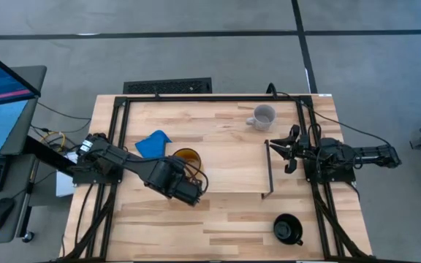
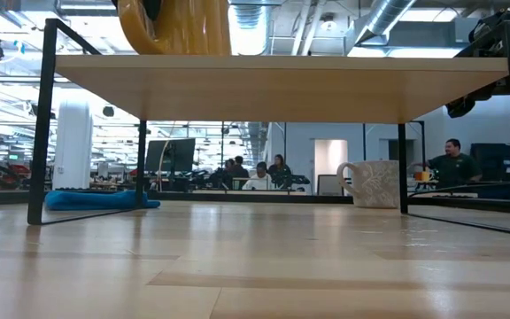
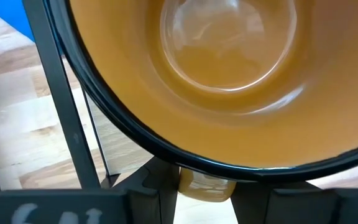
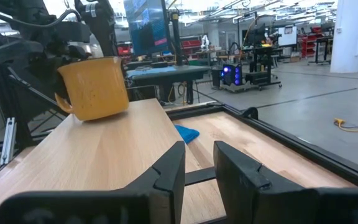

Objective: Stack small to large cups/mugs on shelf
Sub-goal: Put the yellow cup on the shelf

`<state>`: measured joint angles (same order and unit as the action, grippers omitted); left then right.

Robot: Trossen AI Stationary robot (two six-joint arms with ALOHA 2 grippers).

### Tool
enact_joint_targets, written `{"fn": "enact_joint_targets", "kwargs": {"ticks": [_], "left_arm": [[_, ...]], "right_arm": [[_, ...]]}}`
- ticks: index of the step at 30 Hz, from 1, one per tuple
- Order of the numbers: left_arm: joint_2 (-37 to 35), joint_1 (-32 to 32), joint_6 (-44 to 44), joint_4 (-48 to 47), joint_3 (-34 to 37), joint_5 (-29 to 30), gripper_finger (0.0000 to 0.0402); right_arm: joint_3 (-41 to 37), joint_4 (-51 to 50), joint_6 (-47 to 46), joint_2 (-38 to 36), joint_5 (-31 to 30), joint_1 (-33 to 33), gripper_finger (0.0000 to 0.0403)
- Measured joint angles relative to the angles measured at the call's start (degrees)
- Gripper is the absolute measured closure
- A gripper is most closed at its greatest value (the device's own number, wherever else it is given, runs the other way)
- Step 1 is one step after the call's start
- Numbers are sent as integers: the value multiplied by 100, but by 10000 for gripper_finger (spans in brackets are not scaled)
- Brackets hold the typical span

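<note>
Left hand (image 1: 188, 191) seemingly grips yellow mug (image 1: 187, 158) on shelf (image 1: 232, 164), beside blue cloth (image 1: 153, 143).

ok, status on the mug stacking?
Left gripper on yellow mug, tilted over shelf end. Right gripper open, idle at far end. Grey mug, black mug untouched.

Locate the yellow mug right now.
High view: yellow mug on the shelf's left end, held by the left gripper, beside the blue cloth.
</note>
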<state>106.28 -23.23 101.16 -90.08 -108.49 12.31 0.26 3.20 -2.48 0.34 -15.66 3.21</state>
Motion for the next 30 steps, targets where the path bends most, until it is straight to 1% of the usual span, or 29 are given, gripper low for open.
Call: {"fn": "enact_joint_targets", "kwargs": {"ticks": [17,20,27,30], "left_arm": [[-24,99,-123,9,-9,-142,292],[-24,99,-23,4,-9,-159,282],[-26,99,57,-2,-9,-180,239],[-26,97,63,2,-9,-180,228]], "right_arm": [[1,0,2,0,0,1,296],[0,0,4,0,0,1,296],[1,0,7,0,0,-1,296],[1,0,7,0,0,0,296]]}}
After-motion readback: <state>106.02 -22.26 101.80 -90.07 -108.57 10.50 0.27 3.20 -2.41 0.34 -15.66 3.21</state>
